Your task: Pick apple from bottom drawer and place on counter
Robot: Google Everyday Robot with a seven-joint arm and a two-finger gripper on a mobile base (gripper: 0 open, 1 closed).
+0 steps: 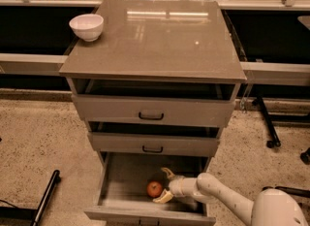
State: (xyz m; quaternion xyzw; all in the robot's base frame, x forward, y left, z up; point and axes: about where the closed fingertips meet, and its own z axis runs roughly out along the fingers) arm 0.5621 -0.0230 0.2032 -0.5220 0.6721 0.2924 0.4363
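While the bottom drawer (121, 191) stands pulled out | your hand (165, 185) sits inside it, spread open | apple (154, 189) just beside it.

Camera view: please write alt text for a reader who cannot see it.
The gripper, fingers open, is right beside the apple inside the pulled-out bottom drawer. A white bowl stands on the counter, at its far left corner.
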